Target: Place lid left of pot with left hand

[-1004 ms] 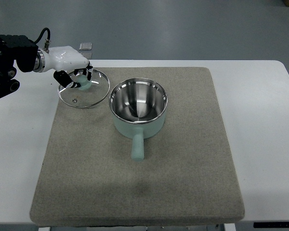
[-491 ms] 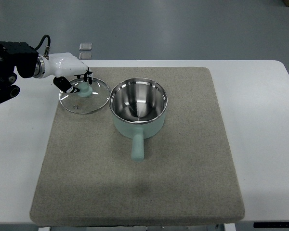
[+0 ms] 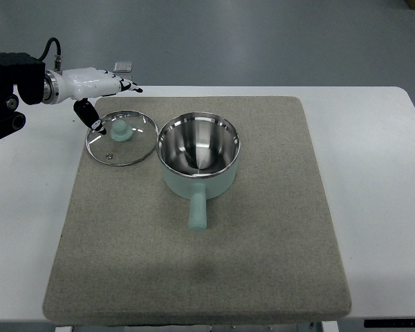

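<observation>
- Where the grey mat (image 3: pixel 194 263) covers the white table (image 3: pixel 373 138), the pot (image 3: pixel 198 155) stands upright on it, slightly toward 11 o'clock from the mat's centre.
- Pot: steel interior, pale green outer wall, with its handle (image 3: pixel 197 211) pointing toward 6 o'clock.
- Lid (image 3: pixel 122 137): glass with a metal rim, lying flat on the mat at the pot's 9 o'clock side. Its rim sits just beside the pot's rim; whether the two touch cannot be told.
- Lid knob (image 3: pixel 120 131): pale green, facing up at the centre of the glass.
- Left hand (image 3: pixel 100 86): white, entering from the left edge at the lid's 11 o'clock, over the table edge and the mat's far-left corner.
- Hand state: fingers extended toward 3 o'clock and spread, with nothing grasped. The dark thumb (image 3: pixel 91 115) points down toward the lid's rim, beside the knob but apart from it.
- Dark arm housing (image 3: pixel 7 90): at the left edge, with a black cable looping above the wrist.
- Small grey square object (image 3: pixel 124 66): on the floor beyond the table, at the hand's 12 o'clock.
</observation>
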`<state>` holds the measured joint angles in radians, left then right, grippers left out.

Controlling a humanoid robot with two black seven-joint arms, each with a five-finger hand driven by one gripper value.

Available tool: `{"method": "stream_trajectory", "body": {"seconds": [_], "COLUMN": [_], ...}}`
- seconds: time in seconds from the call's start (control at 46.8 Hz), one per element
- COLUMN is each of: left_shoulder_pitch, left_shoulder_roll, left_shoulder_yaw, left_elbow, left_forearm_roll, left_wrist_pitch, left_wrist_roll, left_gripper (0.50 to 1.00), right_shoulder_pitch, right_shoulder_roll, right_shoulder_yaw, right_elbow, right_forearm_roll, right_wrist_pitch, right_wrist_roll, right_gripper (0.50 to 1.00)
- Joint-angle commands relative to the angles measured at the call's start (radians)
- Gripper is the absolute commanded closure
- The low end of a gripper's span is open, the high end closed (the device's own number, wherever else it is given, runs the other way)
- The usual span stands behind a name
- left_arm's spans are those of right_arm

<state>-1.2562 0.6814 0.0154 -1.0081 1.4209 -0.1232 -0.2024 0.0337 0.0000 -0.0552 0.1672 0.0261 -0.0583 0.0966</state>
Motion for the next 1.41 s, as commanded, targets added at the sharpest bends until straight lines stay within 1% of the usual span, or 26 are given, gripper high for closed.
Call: {"method": "stream_trajectory", "body": {"seconds": [0.0, 0.085, 0.192, 0.32, 0.47, 0.811, 0.961, 1.046, 1.153, 1.324, 1.388], "left_shoulder_pitch": [0.0, 0.0, 0.001, 0.008, 0.052, 0.098, 0.162, 0.23, 0.288, 0.325, 0.328], "left_shoulder_roll": [0.0, 0.0, -0.008, -0.034, -0.065, -0.069, -0.071, -0.082, -0.12, -0.129, -0.131], "left_shoulder_yaw": [0.0, 0.0, 0.0, 0.0, -0.005, -0.009, -0.074, -0.161, -0.281, -0.357, -0.382], "left_elbow": [0.023, 0.048, 0.074, 0.12, 0.16, 0.167, 0.197, 0.213, 0.239, 0.247, 0.249], "left_forearm_roll": [-0.172, -0.342, -0.493, -0.58, -0.66, -1.056, -1.217, -1.249, -1.241, -1.254, -1.264], "left_wrist_pitch": [0.0, 0.0, 0.0, -0.001, 0.0, -0.001, -0.003, -0.003, -0.006, -0.027, -0.05], "left_wrist_roll": [-0.002, -0.002, 0.0, 0.0, 0.0, 0.0, 0.0, 0.0, 0.0, 0.0, 0.0], "left_gripper": [0.504, 0.504, 0.504, 0.504, 0.504, 0.504, 0.504, 0.504, 0.504, 0.504, 0.504], "right_shoulder_pitch": [0.0, 0.0, 0.0, 0.0, 0.0, 0.0, 0.002, 0.0, 0.0, 0.0, 0.0], "right_shoulder_roll": [0.0, 0.0, 0.0, 0.0, 0.0, 0.0, 0.0, 0.0, 0.0, 0.0, 0.0], "right_shoulder_yaw": [0.0, 0.0, 0.0, 0.0, 0.0, 0.0, 0.0, 0.0, 0.0, 0.0, 0.0], "right_elbow": [0.0, 0.0, 0.0, 0.0, 0.0, 0.0, 0.0, 0.0, 0.0, 0.0, 0.0], "right_forearm_roll": [0.0, 0.0, 0.0, 0.0, 0.0, 0.0, 0.0, 0.0, 0.0, 0.0, 0.0], "right_wrist_pitch": [0.0, 0.0, 0.0, 0.0, 0.0, 0.0, 0.0, 0.0, 0.0, 0.0, 0.0], "right_wrist_roll": [0.0, 0.0, 0.0, 0.0, 0.0, 0.0, 0.0, 0.0, 0.0, 0.0, 0.0], "right_gripper": [0.576, 0.576, 0.576, 0.576, 0.576, 0.576, 0.576, 0.576, 0.576, 0.576, 0.576]}}
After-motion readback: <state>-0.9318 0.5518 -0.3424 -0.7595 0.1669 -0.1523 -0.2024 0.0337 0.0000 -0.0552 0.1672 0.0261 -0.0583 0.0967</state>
